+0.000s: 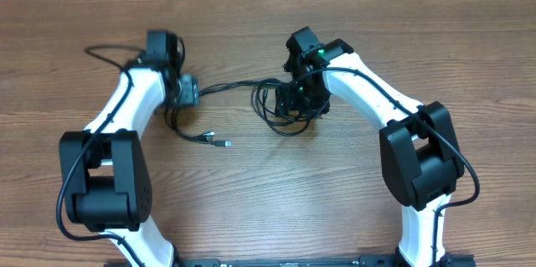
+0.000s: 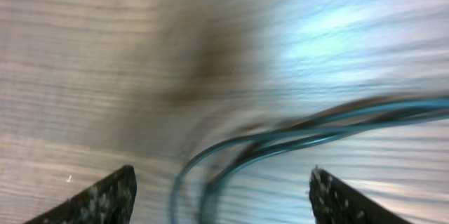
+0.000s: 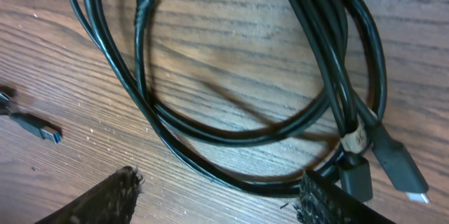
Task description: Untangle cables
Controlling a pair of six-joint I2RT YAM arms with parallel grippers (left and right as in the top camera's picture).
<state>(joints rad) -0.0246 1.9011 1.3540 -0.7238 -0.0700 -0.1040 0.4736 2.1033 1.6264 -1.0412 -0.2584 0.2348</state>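
Note:
The cables (image 1: 280, 110) are thin black cords bunched in loose loops at the table's middle. One strand (image 1: 226, 88) runs left to my left gripper (image 1: 186, 93), and two plug ends (image 1: 213, 140) lie in front of it. In the blurred left wrist view my left gripper (image 2: 221, 203) is open, and curved cords (image 2: 245, 147) pass over the wood between its fingers. My right gripper (image 1: 301, 100) hangs over the bunch. In its wrist view the right gripper (image 3: 217, 203) is open over bare wood, with the looped cords (image 3: 210, 136) just ahead and a plug (image 3: 400, 164) beside the right finger.
The wooden table (image 1: 268, 192) carries both arm bases at its front edge. A thicker arm wire (image 1: 105, 49) arcs out behind the left arm. A small loose plug (image 3: 42, 129) lies at the left of the right wrist view.

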